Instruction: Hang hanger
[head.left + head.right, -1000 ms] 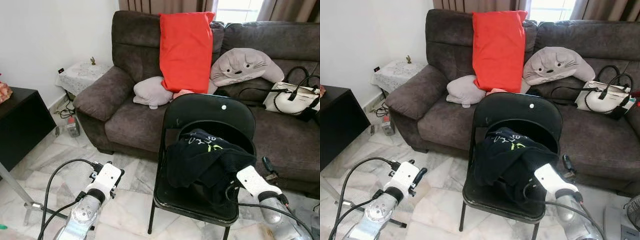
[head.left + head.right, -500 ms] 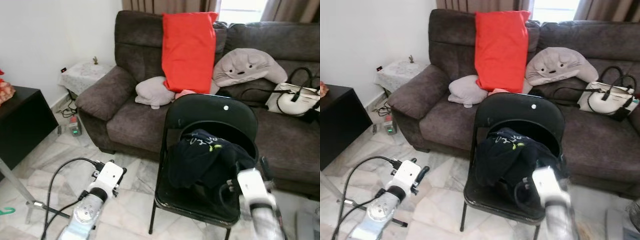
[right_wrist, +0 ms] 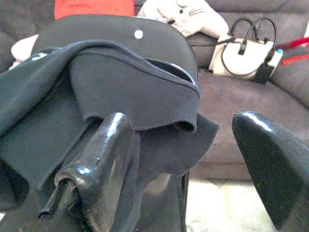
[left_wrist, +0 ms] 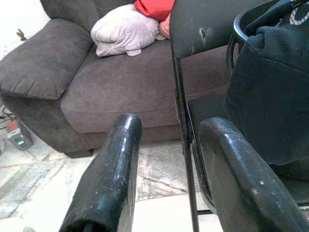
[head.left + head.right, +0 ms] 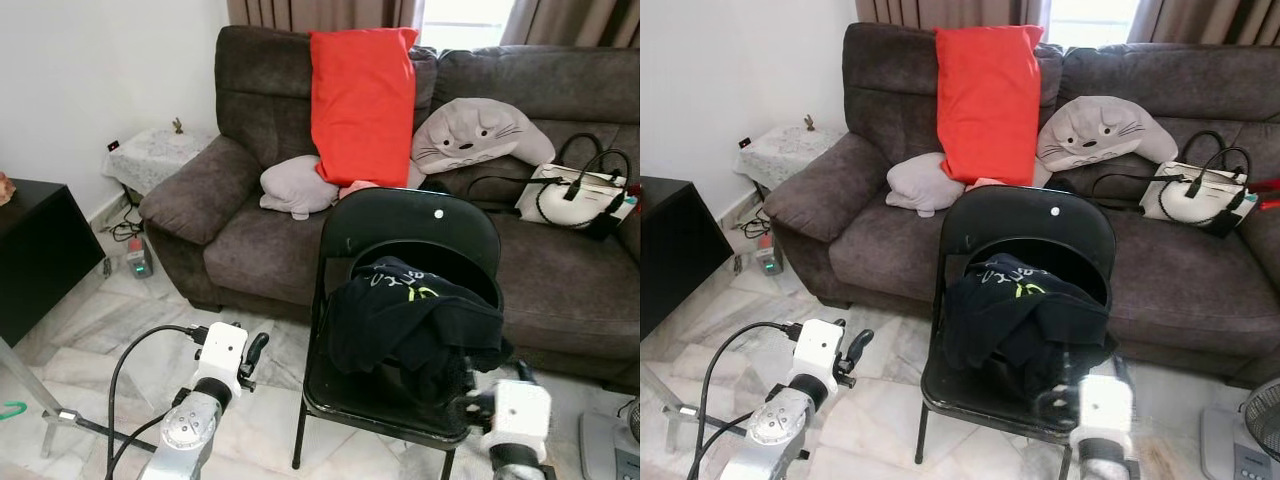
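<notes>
1. The right end effector (image 3: 193, 159) is low at the front right corner of a black folding chair (image 5: 415, 225). Its two black fingers (image 3: 104, 164) are spread wide apart and hold nothing.
2. Just ahead of those fingers, in the right wrist view, hangs a dark garment (image 3: 120, 92). Its ribbed hem lies close above the gap between the fingers; whether it touches them cannot be told.
3. In the head views the garment (image 5: 410, 320) lies heaped in and over a black tub on the chair seat, with pale lettering on its upper folds. No hanger can be made out in the heap.
4. The left end effector (image 4: 169, 159) is low over the marble floor (image 5: 90, 330), to the left of the chair and apart from it. Its fingers are also parted and empty, pointing toward the chair's front left leg.
5. Behind the chair stands a dark brown sofa (image 5: 260, 230). On it rest a red cushion (image 5: 362, 95), a grey plush cushion with a face (image 5: 480, 135), a smaller grey pillow (image 5: 295, 185) and a white handbag (image 5: 570, 200).
6. To the far left stands a black cabinet (image 5: 35, 255).
</notes>
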